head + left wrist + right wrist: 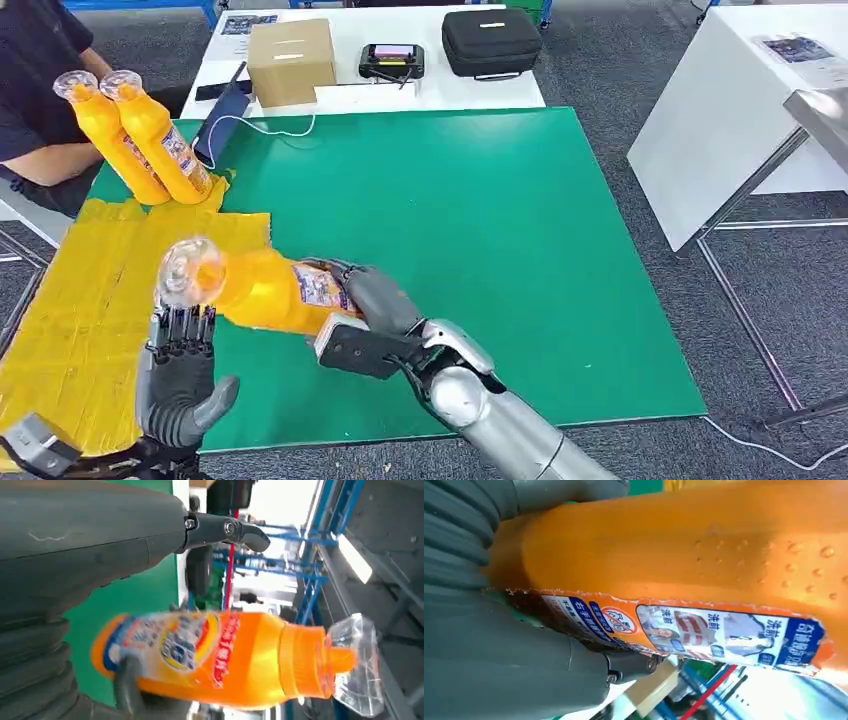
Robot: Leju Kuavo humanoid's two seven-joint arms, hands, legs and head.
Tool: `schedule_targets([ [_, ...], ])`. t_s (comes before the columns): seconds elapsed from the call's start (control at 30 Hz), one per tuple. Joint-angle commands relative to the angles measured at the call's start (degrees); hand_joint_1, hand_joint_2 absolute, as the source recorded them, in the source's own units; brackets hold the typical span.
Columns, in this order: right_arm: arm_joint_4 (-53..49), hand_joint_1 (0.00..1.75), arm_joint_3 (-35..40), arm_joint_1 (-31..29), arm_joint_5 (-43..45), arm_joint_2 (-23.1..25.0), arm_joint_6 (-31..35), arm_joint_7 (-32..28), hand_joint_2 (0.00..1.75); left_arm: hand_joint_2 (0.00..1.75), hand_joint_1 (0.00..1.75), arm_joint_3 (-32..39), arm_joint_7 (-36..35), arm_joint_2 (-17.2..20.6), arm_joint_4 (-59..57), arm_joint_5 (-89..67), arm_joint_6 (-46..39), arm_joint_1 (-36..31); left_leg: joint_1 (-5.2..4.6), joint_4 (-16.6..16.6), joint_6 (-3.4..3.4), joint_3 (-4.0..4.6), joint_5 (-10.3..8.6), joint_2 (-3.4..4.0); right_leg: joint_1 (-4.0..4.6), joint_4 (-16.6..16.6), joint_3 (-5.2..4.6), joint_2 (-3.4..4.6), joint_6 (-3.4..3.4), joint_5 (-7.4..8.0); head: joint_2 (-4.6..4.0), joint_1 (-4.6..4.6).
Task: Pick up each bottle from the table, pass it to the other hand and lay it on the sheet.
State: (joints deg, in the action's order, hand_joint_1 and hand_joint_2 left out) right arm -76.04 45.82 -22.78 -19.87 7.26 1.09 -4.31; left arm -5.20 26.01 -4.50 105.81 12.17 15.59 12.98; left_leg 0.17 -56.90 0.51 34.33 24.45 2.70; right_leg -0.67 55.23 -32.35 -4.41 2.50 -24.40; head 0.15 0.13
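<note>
My right hand grips an orange bottle by its base, above the near left part of the green mat. The bottle lies tilted, its clear cap pointing left over the edge of the yellow sheet. My left hand is open just below the cap, fingers stretched up toward the neck and holding nothing. The left wrist view shows the bottle beyond my left hand. In the right wrist view, the bottle sits in my right hand. Two more orange bottles stand leaning at the sheet's far end.
A person sits at the far left behind the sheet. The white table behind the mat carries a cardboard box, a small device and a black case. Another white table stands on the right.
</note>
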Motion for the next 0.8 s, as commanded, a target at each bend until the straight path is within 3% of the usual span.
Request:
schedule_targets([
  [0.03,2.4,1.75,6.1,-2.9,-0.6,-0.8,-0.6,0.2,1.75,1.75,0.00,-1.6,-0.5,1.4,-0.3,1.6,1.5,0.1,0.03,0.0,-0.04,-0.19,0.07,-0.10,-0.03,0.0,0.16,0.40,-0.09,-0.05,0.00,-0.02],
  [0.5,9.0,1.75,16.1,-8.5,1.6,-0.9,-9.6,1.7,1.75,1.75,0.00,-4.7,-3.4,3.9,-2.5,10.6,9.5,-0.9,0.01,0.1,-0.02,-0.19,0.01,-0.11,-0.03,0.0,0.15,0.26,-0.06,-0.01,0.00,-0.02],
  [0.7,8.4,1.75,17.4,-8.8,2.0,-1.1,-9.9,1.8,1.75,1.75,0.00,-5.9,-1.2,5.2,-2.2,1.4,7.2,-0.9,0.03,0.1,-0.04,-0.27,0.04,-0.21,-0.02,0.0,0.24,0.34,-0.10,-0.05,0.00,-0.02],
  [0.73,8.3,1.75,17.5,-9.0,2.1,-1.2,-9.9,1.9,1.75,1.75,0.79,-6.4,-0.9,6.0,-2.7,0.9,7.8,-1.1,0.04,0.0,-0.04,-0.22,0.04,-0.19,-0.01,0.0,0.21,0.31,-0.09,-0.05,0.00,-0.02],
  [0.77,8.4,1.75,17.4,-9.0,2.4,-1.1,-10.1,2.3,1.75,1.75,1.75,-6.5,-0.9,6.4,-3.2,0.9,8.1,-1.2,0.01,0.1,-0.03,-0.18,0.00,-0.16,-0.02,0.0,0.15,0.23,-0.07,-0.02,0.00,-0.02],
  [0.8,8.6,1.75,17.2,-9.1,2.6,-1.1,-9.9,2.2,1.75,1.75,1.75,-6.1,1.1,6.4,-3.2,-1.8,7.3,-1.0,0.00,0.1,-0.02,-0.13,-0.01,-0.11,-0.02,0.0,0.09,0.20,-0.05,0.00,0.00,-0.02],
])
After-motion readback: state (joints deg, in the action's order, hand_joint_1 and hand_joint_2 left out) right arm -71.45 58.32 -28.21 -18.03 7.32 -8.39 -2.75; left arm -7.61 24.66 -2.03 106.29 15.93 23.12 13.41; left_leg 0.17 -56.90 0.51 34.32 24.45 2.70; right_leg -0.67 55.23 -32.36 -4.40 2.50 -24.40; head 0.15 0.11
